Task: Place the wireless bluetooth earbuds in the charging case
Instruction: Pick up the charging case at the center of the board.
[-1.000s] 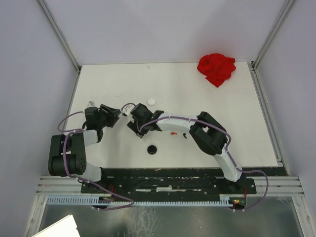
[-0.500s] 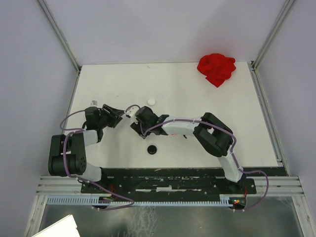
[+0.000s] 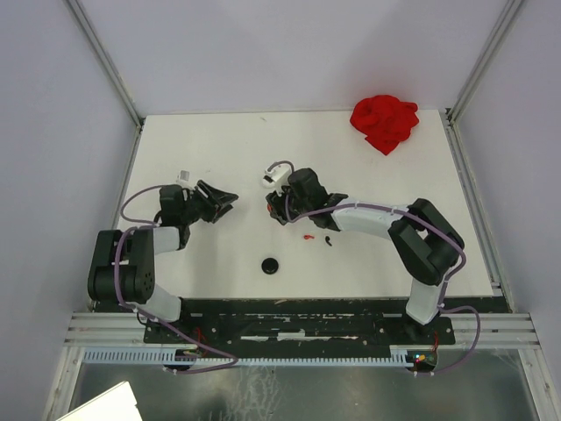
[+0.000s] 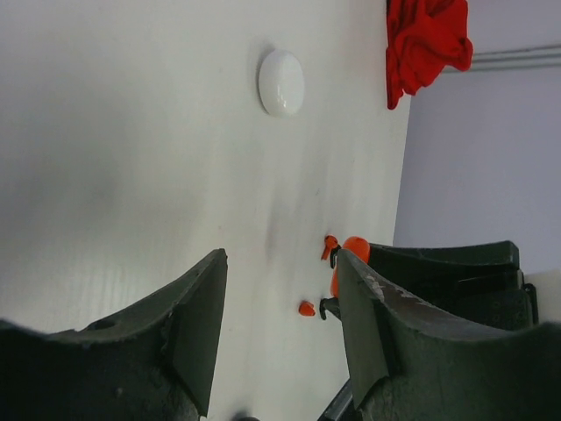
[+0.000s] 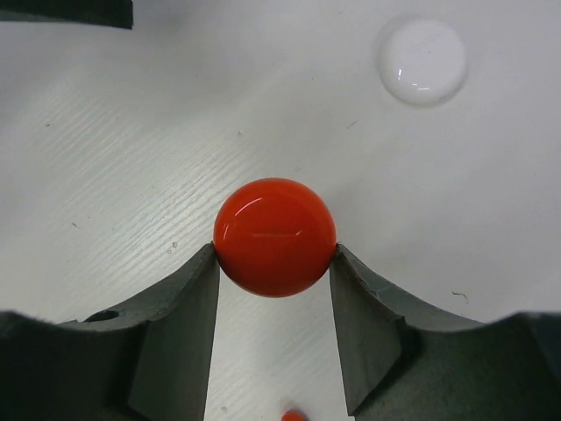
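We are seeing the right fingers (image 5: 188, 324) clenching on the red charging case (image 5: 274, 237), one finger touching each side. Left fingers (image 4: 197, 324) are hanging released, nothing between them, at 9 o'clock of the case. Red earbud (image 3: 308, 237) and black earbud (image 3: 328, 241) are lying on the desk (image 3: 219, 149) at 5 o'clock of the case, near each other. White disc (image 3: 268, 180) is sitting at 11 o'clock, black disc (image 3: 270, 265) at 6.

The red disc (image 5: 274, 237) and white disc (image 5: 422, 61) look glossy plastic, the table (image 5: 123, 140) matt.
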`<state>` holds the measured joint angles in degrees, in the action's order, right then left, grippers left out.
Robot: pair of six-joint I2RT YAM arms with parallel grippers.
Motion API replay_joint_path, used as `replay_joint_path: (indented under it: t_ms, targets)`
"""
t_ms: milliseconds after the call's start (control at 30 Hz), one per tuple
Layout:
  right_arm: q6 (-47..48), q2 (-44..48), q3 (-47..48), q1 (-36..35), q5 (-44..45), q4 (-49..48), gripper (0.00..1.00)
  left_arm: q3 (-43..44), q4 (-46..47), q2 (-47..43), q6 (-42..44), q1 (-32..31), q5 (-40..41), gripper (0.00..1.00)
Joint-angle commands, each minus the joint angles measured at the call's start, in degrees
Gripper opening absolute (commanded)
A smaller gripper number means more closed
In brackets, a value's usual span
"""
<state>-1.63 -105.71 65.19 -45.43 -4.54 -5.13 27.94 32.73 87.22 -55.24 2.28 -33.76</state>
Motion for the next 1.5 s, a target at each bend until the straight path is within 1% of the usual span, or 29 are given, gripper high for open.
replay_joint_path:
  t_ms: [0,267,433,600,1067,1467]
  targets:
    - [0.6,4.7,-2.0,1.5,-6.7,-5.0,0.37,2.9,6.2,1.7,0.2,-4.3,-1.4,0.60]
    - [1.7,6.3,-2.4,2.4,-10.2,-2.4,0.36,6.3,12.0,6.7,-2.7,-13.2,1.8,0.59]
    - [2.1,6.6,-2.3,2.7,-11.4,-1.2,0.34,7.3,12.3,7.4,-2.8,-15.9,3.0,0.59]
    - [2.1,6.7,-2.3,3.0,-12.3,-0.9,0.34,7.1,13.1,6.9,-2.7,-16.7,3.2,0.58]
    - [1.6,6.1,-1.8,4.9,-15.6,-1.1,0.34,5.0,15.6,6.6,-2.3,-18.4,0.4,0.55]
    - [1.0,6.1,-1.4,5.9,-17.1,-1.6,0.34,3.8,16.8,6.2,-2.4,-19.7,-0.2,0.54]
